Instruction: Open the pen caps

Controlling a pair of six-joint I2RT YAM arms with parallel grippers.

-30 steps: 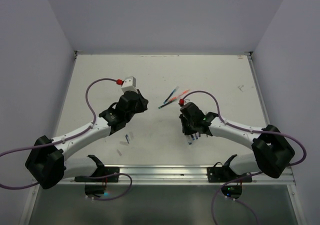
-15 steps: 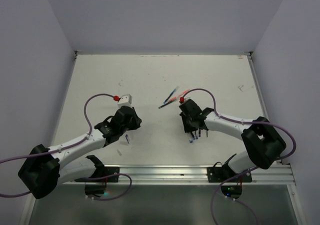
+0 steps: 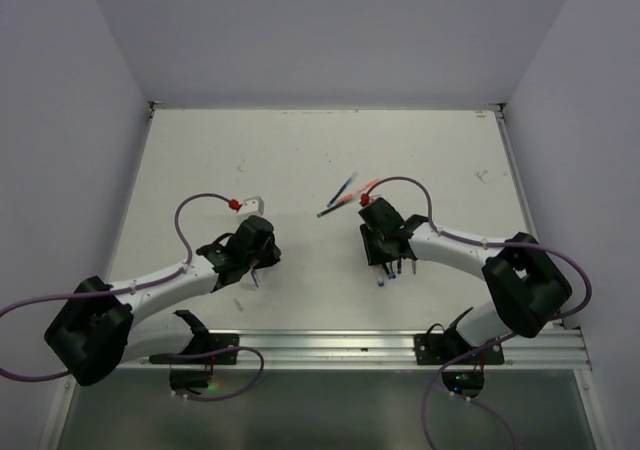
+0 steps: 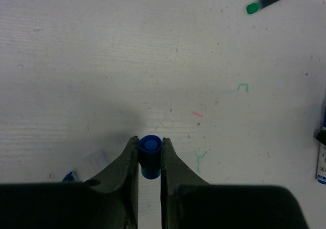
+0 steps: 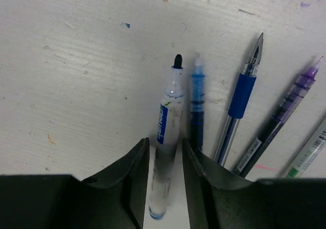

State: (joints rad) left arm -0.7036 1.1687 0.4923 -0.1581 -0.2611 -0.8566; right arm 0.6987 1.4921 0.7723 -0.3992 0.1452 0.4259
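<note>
The left gripper [image 4: 150,141] pinches a blue pen cap [image 4: 150,162], its long axis along the fingers and round end up; the right gripper [image 5: 165,143] loosely straddles an uncapped pen [image 5: 168,112].

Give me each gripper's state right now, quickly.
Left gripper: closed on a blue pen cap.
Right gripper: jaws either side of an uncapped pen; whether it grips cannot be told.

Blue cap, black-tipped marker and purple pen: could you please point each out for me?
blue cap [image 4: 150,156], left wrist view, its side wall.
black-tipped marker [image 5: 167,135], right wrist view, mid barrel.
purple pen [image 5: 282,113], right wrist view, mid barrel.
</note>
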